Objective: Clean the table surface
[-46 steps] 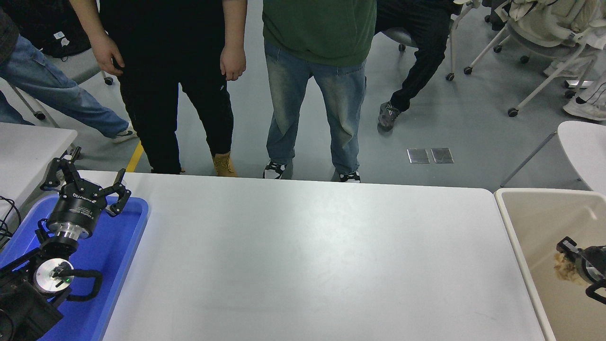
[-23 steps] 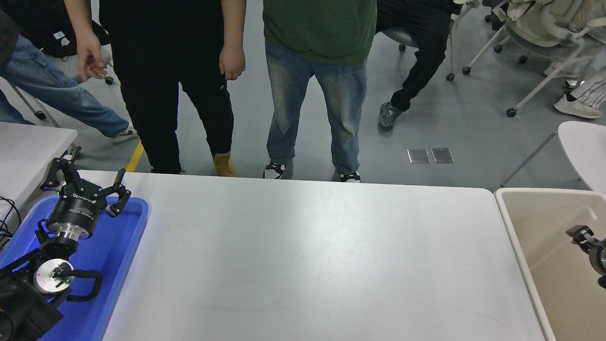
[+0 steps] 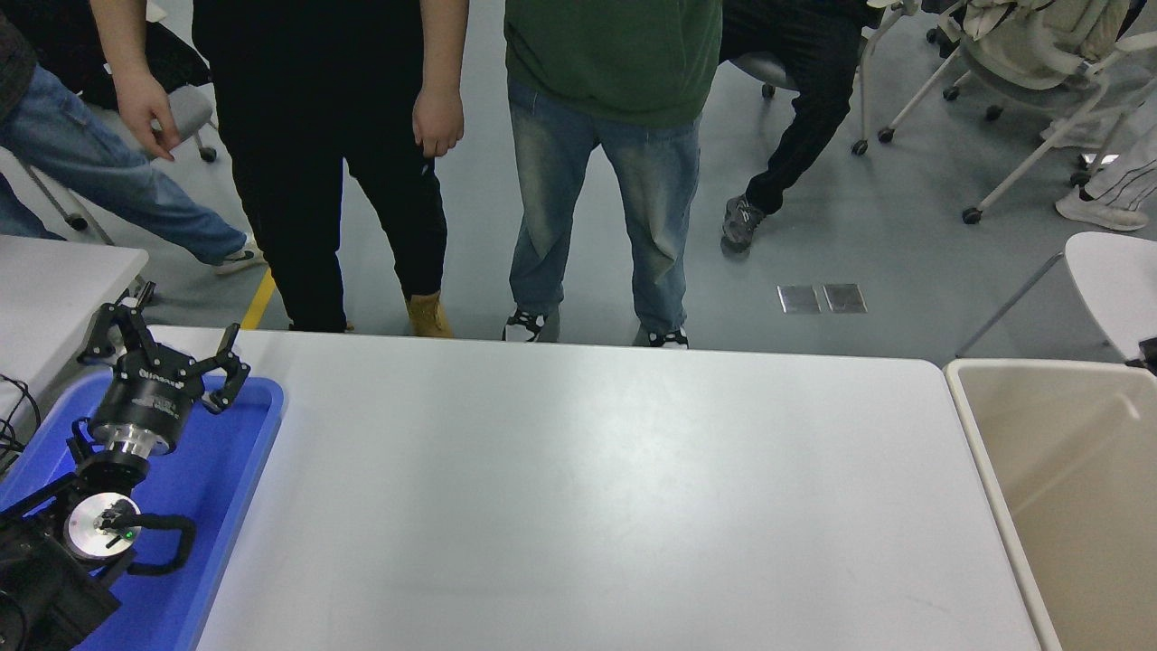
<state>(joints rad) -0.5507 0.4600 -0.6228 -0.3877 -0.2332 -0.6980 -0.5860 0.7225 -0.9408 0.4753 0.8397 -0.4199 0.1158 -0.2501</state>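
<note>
One gripper shows: the left gripper [image 3: 163,354] is parked at the lower left over a blue tray [image 3: 226,470], fingers spread apart and holding nothing. The right one is out of view. The table surface [image 3: 587,497] fills the middle, white, matte, smooth, with rounded corners. It looks rigid and fixed, something to wipe across, not grasp. A beige bin [image 3: 985,452] stands just beside its right edge.

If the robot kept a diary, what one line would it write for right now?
large white matte tabletop: nothing on it | left claw: open, parked over blue plastic tray | right claw: out of view | beige bin: right of table
</note>
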